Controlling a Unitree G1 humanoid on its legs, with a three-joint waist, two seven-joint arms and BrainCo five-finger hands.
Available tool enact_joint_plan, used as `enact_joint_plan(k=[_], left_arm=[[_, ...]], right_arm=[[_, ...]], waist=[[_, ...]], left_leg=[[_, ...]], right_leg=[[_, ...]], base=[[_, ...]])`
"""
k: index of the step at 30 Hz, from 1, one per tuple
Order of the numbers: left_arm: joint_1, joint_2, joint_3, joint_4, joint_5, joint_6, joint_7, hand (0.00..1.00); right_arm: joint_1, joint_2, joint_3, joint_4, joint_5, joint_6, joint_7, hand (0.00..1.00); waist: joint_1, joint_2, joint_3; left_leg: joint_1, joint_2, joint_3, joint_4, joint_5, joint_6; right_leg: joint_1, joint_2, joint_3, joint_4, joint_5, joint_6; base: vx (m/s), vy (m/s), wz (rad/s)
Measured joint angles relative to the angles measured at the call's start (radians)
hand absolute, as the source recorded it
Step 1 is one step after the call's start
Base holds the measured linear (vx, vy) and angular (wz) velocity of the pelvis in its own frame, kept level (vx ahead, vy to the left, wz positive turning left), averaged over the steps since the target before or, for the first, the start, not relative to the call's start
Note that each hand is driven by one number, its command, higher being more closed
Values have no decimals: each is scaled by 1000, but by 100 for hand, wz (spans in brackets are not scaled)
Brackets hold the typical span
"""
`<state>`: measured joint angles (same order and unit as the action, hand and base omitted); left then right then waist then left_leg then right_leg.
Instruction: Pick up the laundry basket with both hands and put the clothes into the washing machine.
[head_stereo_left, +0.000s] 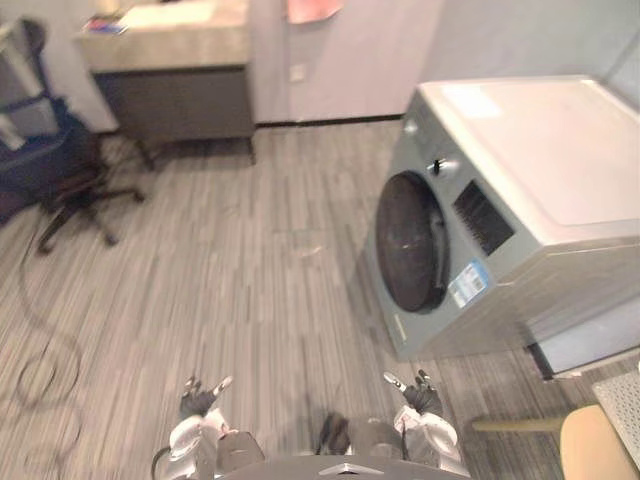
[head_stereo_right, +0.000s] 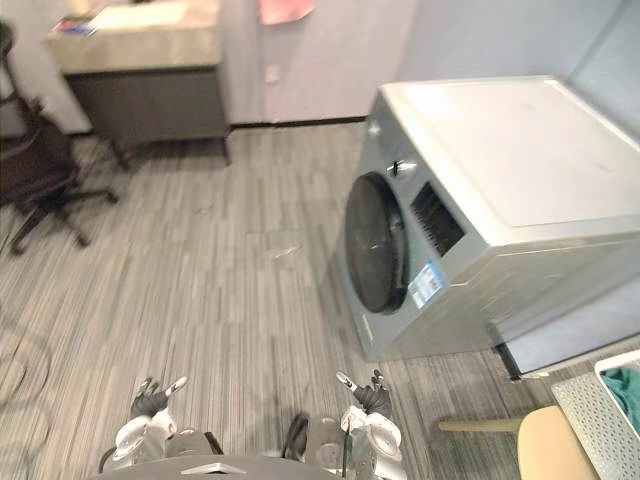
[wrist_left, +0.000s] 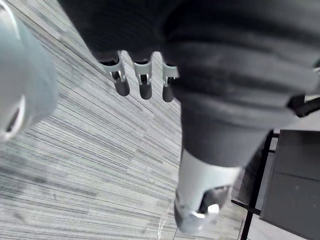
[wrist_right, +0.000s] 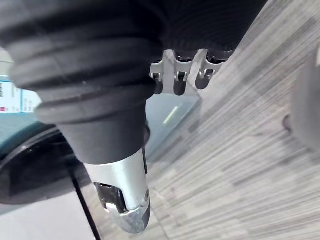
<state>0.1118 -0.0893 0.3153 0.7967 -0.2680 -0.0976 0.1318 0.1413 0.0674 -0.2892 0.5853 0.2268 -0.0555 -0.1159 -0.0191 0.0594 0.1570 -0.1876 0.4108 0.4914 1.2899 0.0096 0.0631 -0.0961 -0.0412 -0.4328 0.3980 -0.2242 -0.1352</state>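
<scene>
The left hand (head_stereo_left: 198, 400) and right hand (head_stereo_left: 420, 397) hung low, fingers loose and empty, probably because the basket (head_stereo_right: 590, 418) sat far right, past the shut washer (head_stereo_left: 500, 200).

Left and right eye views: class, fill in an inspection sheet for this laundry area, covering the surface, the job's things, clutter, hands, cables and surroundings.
Surface: grey striped floor.
Job's things: washer at right, its round door shut; white basket at the lower right edge, teal cloth in it.
Clutter: small items on the counter.
Hands: left hand and right hand low and apart, fingers relaxed, holding nothing.
Cables: one looped on the floor at left.
Surroundings: office chair at left; tan stool by the basket; pink item on the wall.
</scene>
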Motion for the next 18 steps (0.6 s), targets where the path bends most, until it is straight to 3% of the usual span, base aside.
enact_joint_plan(k=[3, 4, 6, 8, 9, 10, 11, 12, 13, 14, 16, 17, 18], left_arm=[[12, 2, 15, 5, 10, 2, 0, 0], [23, 10, 16, 0, 17, -1, 3, 0], [26, 9, 16, 0, 18, -5, 8, 0], [30, 10, 8, 4, 18, -9, 9, 0], [39, 7, -6, 14, 18, -13, 9, 0], [54, 4, -21, 40, 24, -14, 8, 0], [55, 17, -12, 54, 30, -15, 9, 0], [60, 57, -2, 47, 39, -27, 18, 0], [60, 67, -2, 48, 47, -34, 19, 0], [63, 75, -8, 54, 57, -32, 18, 0], [70, 83, -29, 43, 57, -33, 19, 0], [72, 89, -63, 18, 58, -33, 20, 0], [67, 96, -84, -17, 58, -38, 20, 0]], right_arm=[[27, -5, 81, -93, 0, 10, 2, 0], [39, -8, 144, -161, -1, 1, 7, 0], [45, -9, 181, -211, -12, -13, 15, 0], [46, -9, 196, -269, -22, -32, 26, 0], [58, -12, 196, -310, -21, -51, 26, 0], [68, -31, 196, -350, -23, -70, 25, 0], [54, -21, 195, -332, -29, -74, 24, 0], [54, -19, 220, -338, -36, -69, 29, 0], [53, -19, 228, -357, -38, -71, 29, 0], [7, -17, 239, -389, -63, -76, 25, 0], [-104, -24, 257, -372, -119, -82, 12, 0], [-221, -44, 293, -317, -158, -91, -1, 0], [-331, -66, 318, -262, -199, -92, -5, 0]], waist=[[3, -32, 4], [11, -46, 2], [18, -46, -3], [21, -41, -7], [20, -23, -23], [19, 24, -50], [17, -4, -48], [7, -54, -56], [6, -68, -61], [15, -85, -72], [31, -83, -73], [49, -73, -72], [54, -61, -65]], left_leg=[[-59, 10, -10, -175, -117, -15], [-68, -16, -56, -390, -155, -51], [-72, -63, -152, -646, -161, -69], [-74, -94, -280, -888, -130, -107], [-70, -112, -371, -1005, -81, -133], [-73, -110, -441, -1047, 23, -209], [-82, -128, -433, -987, 9, -272], [-101, -178, -404, -910, -64, -236], [-113, -191, -392, -873, -93, -222], [-130, -198, -321, -791, -163, -196], [-126, -189, -219, -780, -194, -167], [-116, -177, -124, -818, -187, -141], [-111, -185, -67, -856, -170, -115]], right_leg=[[102, -18, 131, -105, 20, 62], [128, -42, 207, -132, 22, 95], [135, -74, 276, -132, 12, 139], [138, -116, 350, -120, -14, 205], [138, -134, 388, -113, -38, 258], [134, -137, 431, -103, -70, 317], [137, -171, 466, -95, -86, 343], [132, -215, 495, -99, -82, 354], [126, -215, 501, -105, -61, 351], [98, -256, 517, -139, 9, 366], [38, -289, 507, -186, 115, 348], [-21, -311, 421, -213, 197, 300], [-75, -329, 259, -187, 212, 276]], base=[[585, 167, -115], [450, 239, -157], [409, 366, -134], [397, 509, -109], [391, 631, -101], [381, 672, -100], [345, 663, -72], [310, 565, -33], [339, 614, -68], [290, 576, -104], [157, 489, -151], [71, 405, -169], [57, 372, -149]])
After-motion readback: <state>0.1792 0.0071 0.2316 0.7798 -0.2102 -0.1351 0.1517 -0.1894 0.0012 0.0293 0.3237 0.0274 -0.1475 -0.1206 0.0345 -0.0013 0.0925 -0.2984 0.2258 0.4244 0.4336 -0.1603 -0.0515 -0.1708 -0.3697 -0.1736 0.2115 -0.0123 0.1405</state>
